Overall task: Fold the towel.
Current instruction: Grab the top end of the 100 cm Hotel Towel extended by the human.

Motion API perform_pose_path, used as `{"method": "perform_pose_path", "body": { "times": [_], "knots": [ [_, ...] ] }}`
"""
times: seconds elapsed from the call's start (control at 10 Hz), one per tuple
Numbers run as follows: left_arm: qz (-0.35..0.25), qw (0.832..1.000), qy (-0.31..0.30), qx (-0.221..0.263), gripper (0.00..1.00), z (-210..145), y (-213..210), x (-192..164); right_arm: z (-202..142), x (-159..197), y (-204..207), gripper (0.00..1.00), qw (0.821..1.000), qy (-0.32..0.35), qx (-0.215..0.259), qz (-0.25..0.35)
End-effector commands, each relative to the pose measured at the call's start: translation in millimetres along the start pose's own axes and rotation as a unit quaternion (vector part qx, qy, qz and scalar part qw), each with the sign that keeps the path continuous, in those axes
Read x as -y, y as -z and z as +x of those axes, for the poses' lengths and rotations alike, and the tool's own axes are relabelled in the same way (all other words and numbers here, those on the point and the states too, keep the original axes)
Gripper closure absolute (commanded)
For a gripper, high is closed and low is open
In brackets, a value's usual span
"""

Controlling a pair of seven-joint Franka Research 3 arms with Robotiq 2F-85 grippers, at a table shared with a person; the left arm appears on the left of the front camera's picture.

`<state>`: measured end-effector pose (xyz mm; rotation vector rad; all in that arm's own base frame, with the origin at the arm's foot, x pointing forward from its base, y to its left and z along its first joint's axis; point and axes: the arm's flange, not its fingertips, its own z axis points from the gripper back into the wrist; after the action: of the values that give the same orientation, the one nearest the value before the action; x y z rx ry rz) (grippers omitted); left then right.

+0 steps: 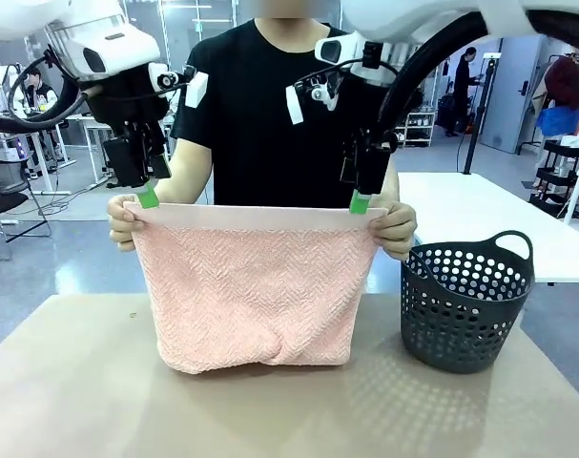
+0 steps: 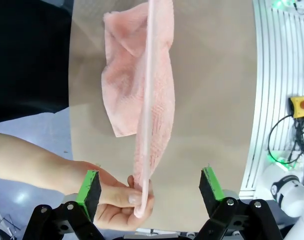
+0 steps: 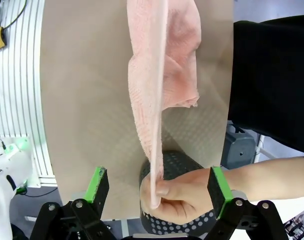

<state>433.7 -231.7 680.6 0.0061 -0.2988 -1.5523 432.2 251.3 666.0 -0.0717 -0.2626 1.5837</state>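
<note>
A person across the table holds the pale pink towel (image 1: 256, 286) up by its top corners, one hand (image 1: 125, 224) at each end, the lower part resting bunched on the table. My left gripper (image 1: 148, 198) hangs open just above the towel's left top corner. My right gripper (image 1: 360, 202) hangs open above the right top corner. In the left wrist view the towel's edge (image 2: 146, 125) runs between my green pads (image 2: 89, 186), with the person's hand (image 2: 121, 200) pinching the corner. In the right wrist view the towel (image 3: 157, 110) and the other hand (image 3: 184, 197) lie between the pads (image 3: 97, 184).
A dark grey perforated basket (image 1: 465, 305) stands on the tan table (image 1: 79, 391) at the right, close under the person's right-side hand. A white table (image 1: 489, 229) lies behind it. The person's torso stands directly behind the towel.
</note>
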Motion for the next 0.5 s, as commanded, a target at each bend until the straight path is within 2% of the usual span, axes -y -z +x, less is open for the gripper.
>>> {"method": "perform_pose_path", "body": {
  "times": [0.0, 0.4],
  "knots": [
    [0.004, 1.000, -0.010, -0.002, 0.00, -1.6, 7.3, -8.9, 4.1, 6.5, 9.3, 0.00, 1.000, 0.021, -0.013, -0.001],
    [-0.017, 1.000, -0.020, -0.016, 0.00, -7.8, 35.0, -8.9, 2.8, 6.1, 41.6, 0.00, 0.999, 0.024, -0.024, 0.016]
  ]
}}
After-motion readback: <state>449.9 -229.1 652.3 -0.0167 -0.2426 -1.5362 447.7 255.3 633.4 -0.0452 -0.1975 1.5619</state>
